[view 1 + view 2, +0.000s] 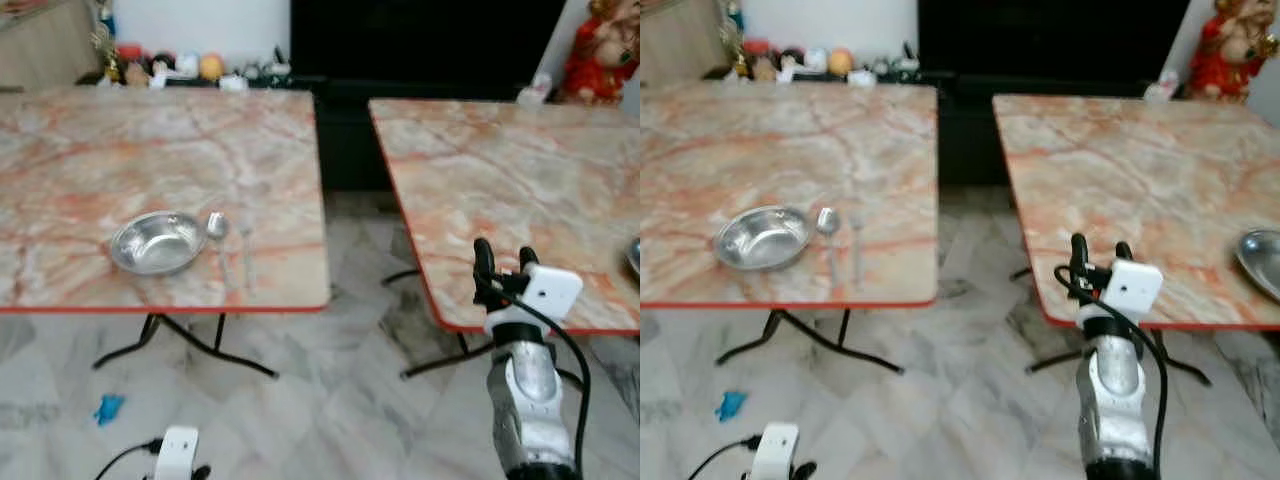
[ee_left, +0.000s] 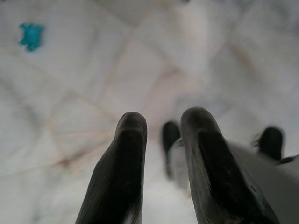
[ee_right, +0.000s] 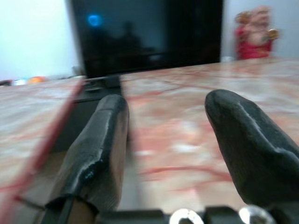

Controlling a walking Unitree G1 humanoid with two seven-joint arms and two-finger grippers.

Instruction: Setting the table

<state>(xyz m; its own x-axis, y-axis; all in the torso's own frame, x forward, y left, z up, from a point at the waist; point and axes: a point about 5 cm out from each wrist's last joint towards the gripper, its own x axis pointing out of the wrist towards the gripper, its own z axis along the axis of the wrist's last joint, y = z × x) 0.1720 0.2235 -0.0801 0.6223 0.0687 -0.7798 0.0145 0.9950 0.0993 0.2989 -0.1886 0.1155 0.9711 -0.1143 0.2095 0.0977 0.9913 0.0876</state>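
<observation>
A steel bowl sits near the front edge of the left marble table, with a spoon and a fork lying just right of it. Another steel dish rests at the right side of the right marble table. My right gripper is raised at that table's front left edge, open and holding nothing; the right wrist view looks along its fingers across the tabletop. My left gripper hangs low over the floor, fingers slightly apart and empty.
A gap of marble floor separates the two tables, with black folding legs under each. A blue scrap lies on the floor at the left. Behind stand a black cabinet, small ornaments and a red figurine.
</observation>
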